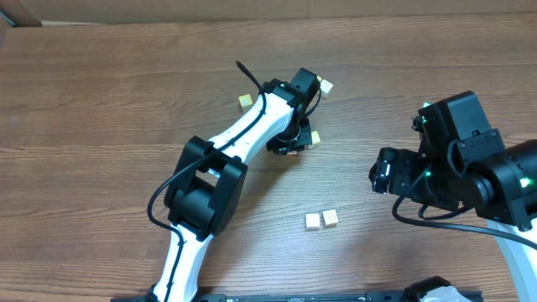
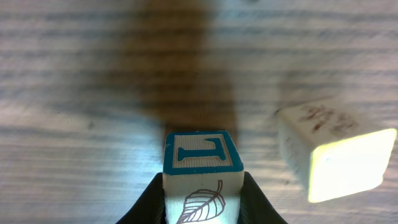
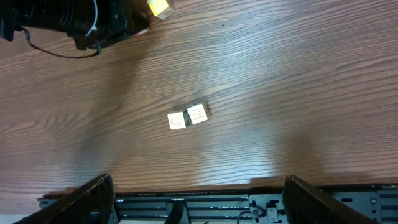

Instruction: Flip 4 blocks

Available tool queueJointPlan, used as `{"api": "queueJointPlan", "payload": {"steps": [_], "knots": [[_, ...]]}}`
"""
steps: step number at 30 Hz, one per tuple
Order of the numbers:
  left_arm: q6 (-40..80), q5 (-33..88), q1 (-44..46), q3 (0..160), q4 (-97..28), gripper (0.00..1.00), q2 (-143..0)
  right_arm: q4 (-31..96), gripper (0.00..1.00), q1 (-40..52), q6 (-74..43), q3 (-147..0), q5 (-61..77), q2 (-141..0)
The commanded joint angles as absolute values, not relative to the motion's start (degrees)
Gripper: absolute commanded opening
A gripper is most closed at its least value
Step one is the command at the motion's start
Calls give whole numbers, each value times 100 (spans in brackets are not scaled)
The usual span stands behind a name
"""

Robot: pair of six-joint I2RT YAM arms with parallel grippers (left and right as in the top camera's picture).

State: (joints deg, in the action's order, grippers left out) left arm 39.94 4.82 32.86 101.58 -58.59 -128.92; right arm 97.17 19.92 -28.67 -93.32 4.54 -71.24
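The left pincer (image 2: pixel 203 196) is closed on a block (image 2: pixel 202 158). Its black fingers (image 2: pixel 147 206) press against both sides of the cube, which shows a teal-framed letter on one side and a leaf drawing on the face toward the wrist camera. Just to the right of this pincer, not touching it, a second block (image 2: pixel 333 152) lies on the wooden surface (image 2: pixel 74 93). It is turned at an angle, with a bright yellow face and a cream face bearing a faint print. The right pincer (image 3: pixel 199 190) stands wide open. Ahead of it, well apart, a third block (image 3: pixel 177 121) and a fourth block (image 3: pixel 197 114) lie touching side by side on the surface, cream printed faces up.
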Motion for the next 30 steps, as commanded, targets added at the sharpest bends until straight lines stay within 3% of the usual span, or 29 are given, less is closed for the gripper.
{"api": "queueJointPlan", "payload": {"steps": [1,16,24,30], "knots": [[3874,250,3212,10541,-6154,5,-12728,9706,87,1986,-2842,-9456,486,-7074],[4401,-1052,3920,10127,-7491,5,-10506,9706,87,1986,-2840,-9456,484,-7072],[5393,-1081,4901,7804,-6521,11,-9445,9706,87,1986,-2799,-9456,486,-7072],[5636,-548,5315,6261,-5398,8,-9048,9706,87,1986,-2751,-9456,486,-7072]]}}
